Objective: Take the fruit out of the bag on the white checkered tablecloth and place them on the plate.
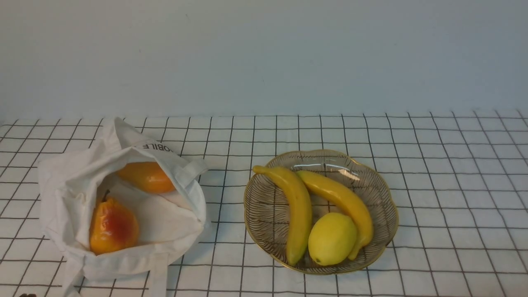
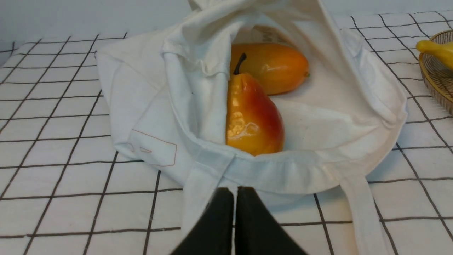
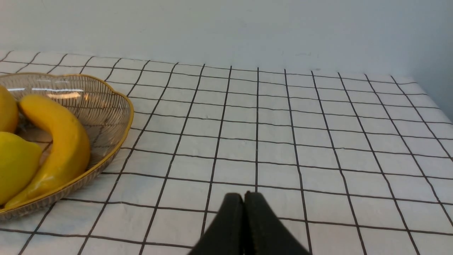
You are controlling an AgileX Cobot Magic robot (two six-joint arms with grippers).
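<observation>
The white cloth bag point(image 1: 165, 231) lies open at the left on the checkered tablecloth point(image 1: 453, 185). Inside it sit an orange-red pear point(image 1: 112, 226) with a stem and an orange fruit point(image 1: 147, 177); both also show in the left wrist view, the pear point(image 2: 253, 115) in front of the orange fruit point(image 2: 274, 67). The gold-rimmed glass plate point(image 1: 264, 206) holds two bananas point(image 1: 297, 210) point(image 1: 342, 198) and a lemon point(image 1: 332, 238). My left gripper point(image 2: 235, 193) is shut and empty just short of the bag's near rim. My right gripper point(image 3: 244, 196) is shut and empty above the cloth, right of the plate point(image 3: 106, 106).
A bag strap point(image 2: 364, 212) trails over the cloth toward me, beside the left gripper. A plain pale wall point(image 1: 264, 53) closes the back of the table. Neither arm shows in the front view.
</observation>
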